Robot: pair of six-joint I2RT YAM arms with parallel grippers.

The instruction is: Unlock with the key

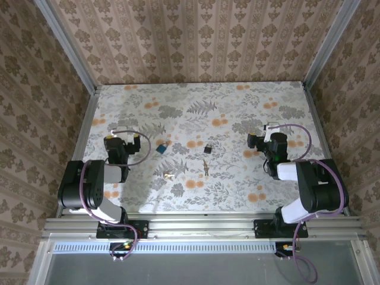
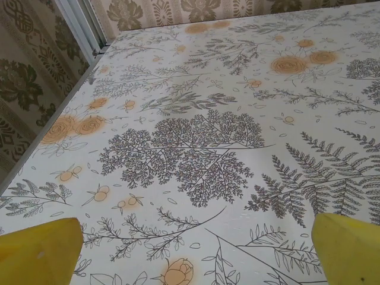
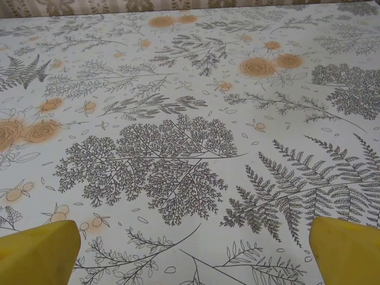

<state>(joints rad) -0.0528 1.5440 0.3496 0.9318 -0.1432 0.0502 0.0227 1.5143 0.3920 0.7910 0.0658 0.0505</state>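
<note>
A small black padlock lies near the middle of the flowered table. A slim metal key lies just in front of it. Further left are a small blue object and a brass-coloured piece; I cannot tell what they are at this size. My left gripper hovers low at the left, well apart from them. My right gripper hovers at the right. In the left wrist view the left gripper is open, its yellow fingertips wide apart over bare cloth. In the right wrist view the right gripper is equally open and empty.
Patterned walls and metal rails close in the table on the left, right and back. The wall corner is ahead and to the left of the left gripper. Both arm bases sit at the near edge.
</note>
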